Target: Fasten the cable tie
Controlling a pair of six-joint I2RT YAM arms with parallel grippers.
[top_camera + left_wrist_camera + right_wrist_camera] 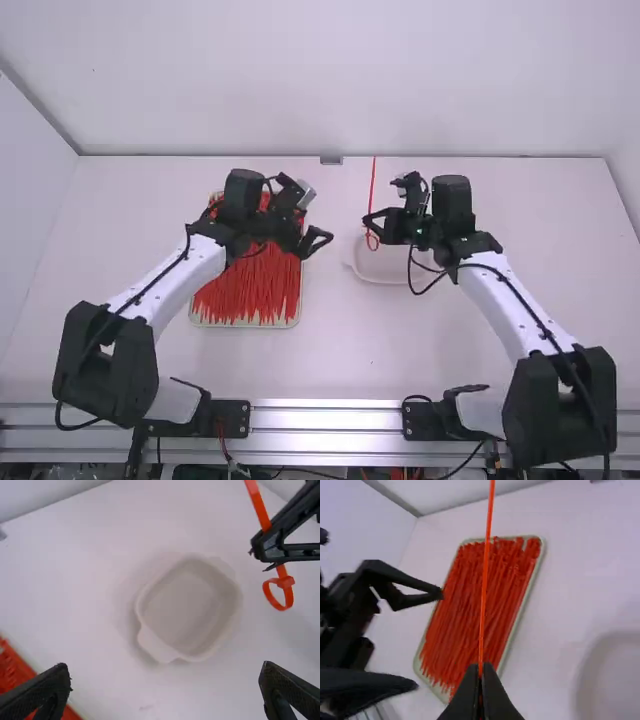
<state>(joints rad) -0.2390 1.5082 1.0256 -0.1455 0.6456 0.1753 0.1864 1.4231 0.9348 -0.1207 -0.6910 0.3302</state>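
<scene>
1. High view. The right end effector (384, 226) is clamped on the red cable tie (373, 190) above the far rim of the white dish (375, 276). The strap stands upright and a small loop (372, 240) hangs below the grip. The left end effector (311, 236) hovers at the right edge of the tray (250, 324) of spare ties (250, 285), near the held tie and carrying nothing. Everything sits on the white bench (520, 200).

2. Left wrist view. The left arm's own fingers (40, 692) are spread wide and empty. The tie's tail passes through its head, so the loop is closed. It hangs just beside the dish's rim, apart from it.

3. Right wrist view. The right arm's own fingers are pinched narrow on the strap, which runs up and away over the tray.

4. Progress (judgement). Threading is done and the tie reads as fastened. The loop possibly needs cinching tighter, but the latch is too small to check. What looks left is release, probably into the dish.
</scene>
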